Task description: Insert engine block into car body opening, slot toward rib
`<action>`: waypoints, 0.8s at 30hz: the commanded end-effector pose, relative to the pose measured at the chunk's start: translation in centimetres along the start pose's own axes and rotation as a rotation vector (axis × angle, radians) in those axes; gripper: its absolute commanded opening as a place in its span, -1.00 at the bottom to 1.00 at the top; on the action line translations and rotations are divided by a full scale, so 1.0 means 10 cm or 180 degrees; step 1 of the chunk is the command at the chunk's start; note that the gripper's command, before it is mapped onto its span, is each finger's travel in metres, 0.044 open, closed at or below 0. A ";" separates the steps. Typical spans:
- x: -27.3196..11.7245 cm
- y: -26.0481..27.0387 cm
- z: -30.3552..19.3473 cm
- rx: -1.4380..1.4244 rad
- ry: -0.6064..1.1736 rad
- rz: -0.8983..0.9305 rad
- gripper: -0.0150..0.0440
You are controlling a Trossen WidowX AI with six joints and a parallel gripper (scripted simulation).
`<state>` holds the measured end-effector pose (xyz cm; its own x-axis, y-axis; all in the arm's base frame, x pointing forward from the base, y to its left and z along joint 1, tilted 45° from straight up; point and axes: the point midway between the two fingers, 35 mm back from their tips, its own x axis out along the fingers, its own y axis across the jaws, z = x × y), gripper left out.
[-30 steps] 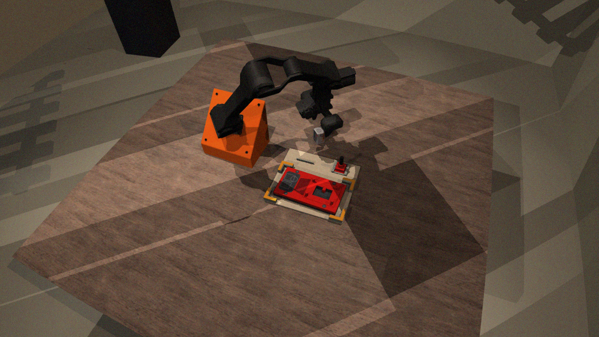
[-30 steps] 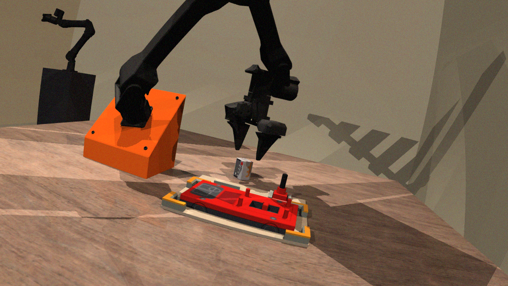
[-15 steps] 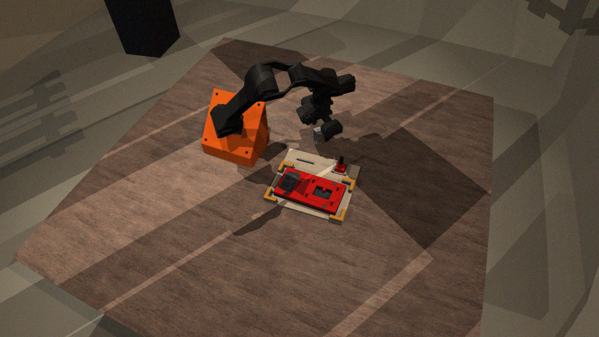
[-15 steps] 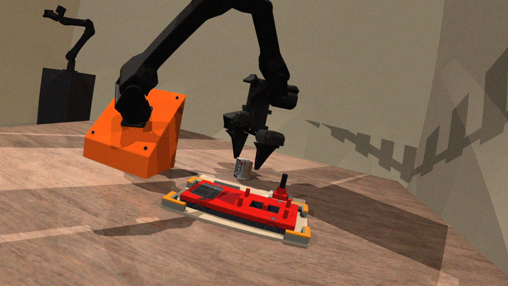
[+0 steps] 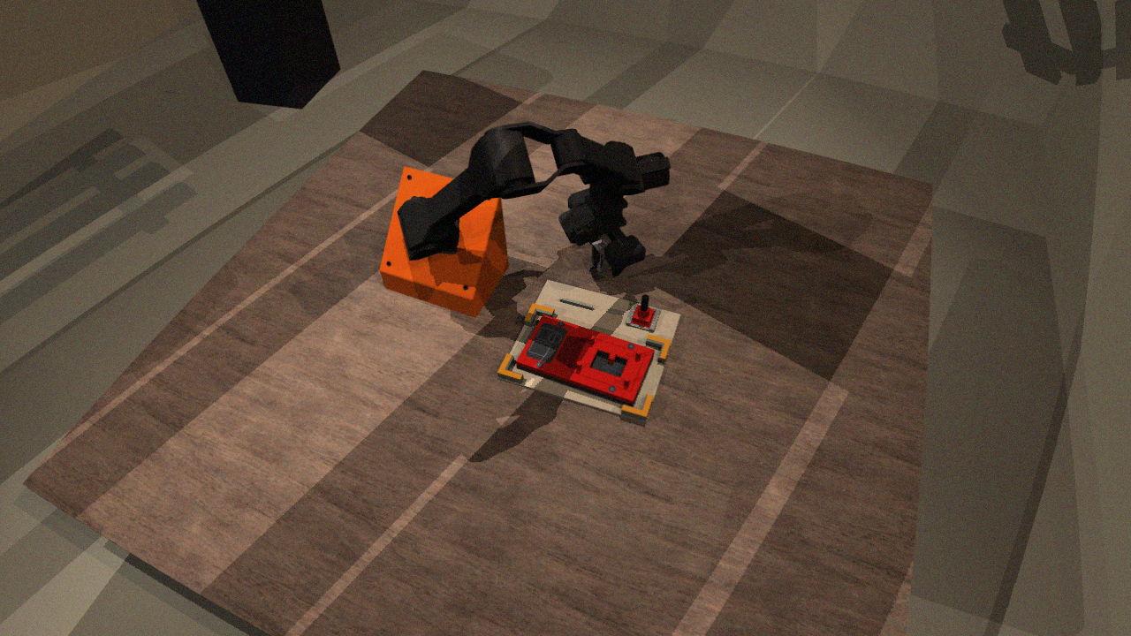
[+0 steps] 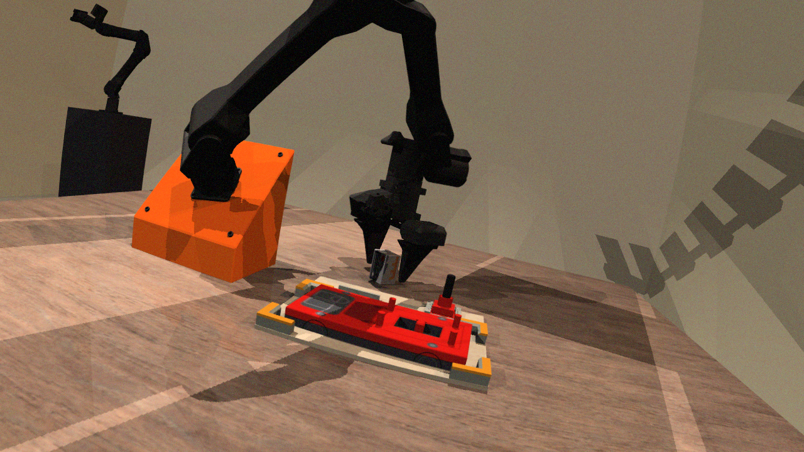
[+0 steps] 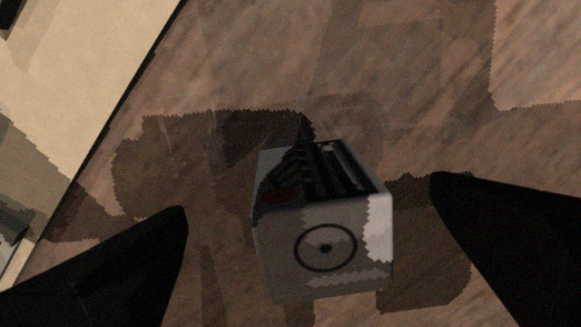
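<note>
The grey engine block (image 5: 597, 254) (image 6: 386, 269) (image 7: 324, 272) stands on the table behind the plate. In the wrist view its face with a ringed dot is toward the camera, and a dark ribbed side with a red spot faces the top of the view. My gripper (image 5: 605, 265) (image 6: 385, 272) (image 7: 308, 201) is open and low at the block, one finger on each side. The wrist view shows gaps between block and fingers. The red car body (image 5: 567, 374) (image 6: 370, 328) lies on the plate; its opening (image 6: 404, 323) is empty, with a red rib across it.
The cream plate (image 5: 557, 289) (image 7: 113, 45) has yellow-topped corner brackets around the car body. A red piece with an upright black peg (image 5: 644, 302) (image 6: 448, 285) stands at the plate's rear right. Short red posts rise from the car body. The orange arm base (image 5: 474, 225) (image 6: 185, 244) is left.
</note>
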<state>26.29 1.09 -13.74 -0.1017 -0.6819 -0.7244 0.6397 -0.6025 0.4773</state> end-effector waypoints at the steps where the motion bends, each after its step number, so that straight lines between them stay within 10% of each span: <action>1: 0.05 -0.01 0.02 -0.0030 -0.0021 0.0013 0.91; 11: 0.05 -0.01 0.02 -0.0030 -0.0021 0.0013 0.02; 24: -0.05 -0.01 -0.01 -0.0046 -0.0002 0.0001 -0.49</action>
<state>25.93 0.90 -13.86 -0.1107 -0.6886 -0.7166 0.6516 -0.5947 0.4708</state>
